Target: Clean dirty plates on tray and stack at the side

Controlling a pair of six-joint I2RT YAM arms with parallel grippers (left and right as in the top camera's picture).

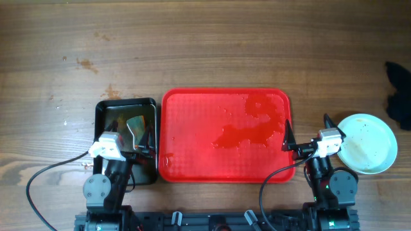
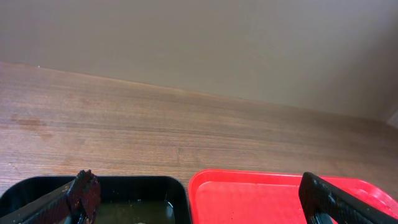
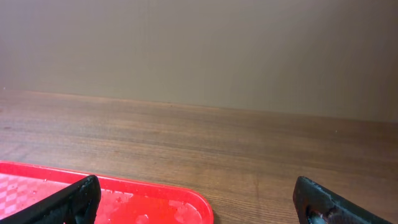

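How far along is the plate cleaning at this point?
Looks finished: the red tray holds no plates, only a wet sheen, and pale plates sit beside it on the right; their count is unclear from above. Nothing is in hand: left gripper and right gripper are open and empty. Nothing visibly remains.

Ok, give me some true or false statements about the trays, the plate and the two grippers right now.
1. The large red plastic tray carries a plate. False: only wet smears lie on it.
2. A pale blue-white round plate sits on the wooden table, right of the red tray. True.
3. The small black glossy tray lies right of the red tray. False: it lies to its left.
4. The left gripper and right gripper are open and hold nothing. True.
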